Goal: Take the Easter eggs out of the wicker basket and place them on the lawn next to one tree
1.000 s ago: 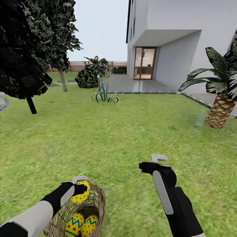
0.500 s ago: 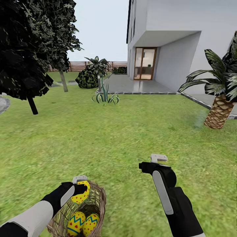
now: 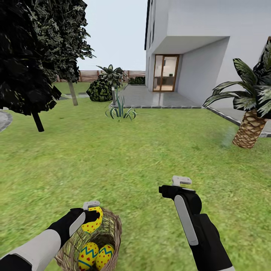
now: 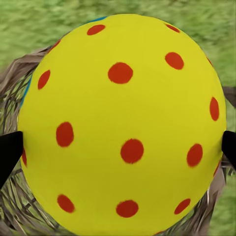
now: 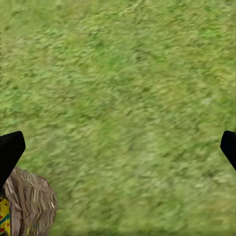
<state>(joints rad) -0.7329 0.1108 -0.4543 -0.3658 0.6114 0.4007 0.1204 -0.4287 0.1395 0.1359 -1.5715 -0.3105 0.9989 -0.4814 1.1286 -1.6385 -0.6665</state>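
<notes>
My left gripper (image 3: pixel 92 215) is shut on a yellow Easter egg (image 3: pixel 92 225) with red dots, held just above the far rim of the wicker basket (image 3: pixel 115 228). Two more eggs (image 3: pixel 87 256) (image 3: pixel 104 253), each with a blue zigzag band, lie inside the basket. In the left wrist view the held egg (image 4: pixel 123 123) spans the gap between the dark fingertips (image 4: pixel 9 152), with wicker (image 4: pixel 14 206) behind it. My right gripper (image 3: pixel 181 181) hangs open over bare lawn (image 3: pixel 143 150), right of the basket. The pale-trunked tree (image 3: pixel 72 92) stands far off at the back left.
A thin dark-trunked tree (image 3: pixel 37 121) stands nearer on the left and a palm (image 3: pixel 248 130) on the right. A spiky plant (image 3: pixel 120 110) grows mid-lawn before the grey patio (image 3: pixel 158 98) and the white house (image 3: pixel 210 45). The right wrist view shows grass (image 5: pixel 123 98) and the basket's edge (image 5: pixel 29 201).
The whole picture has shifted slightly, so the camera has moved. Both arms keep their pose, and the left gripper stays shut on the egg above the basket.
</notes>
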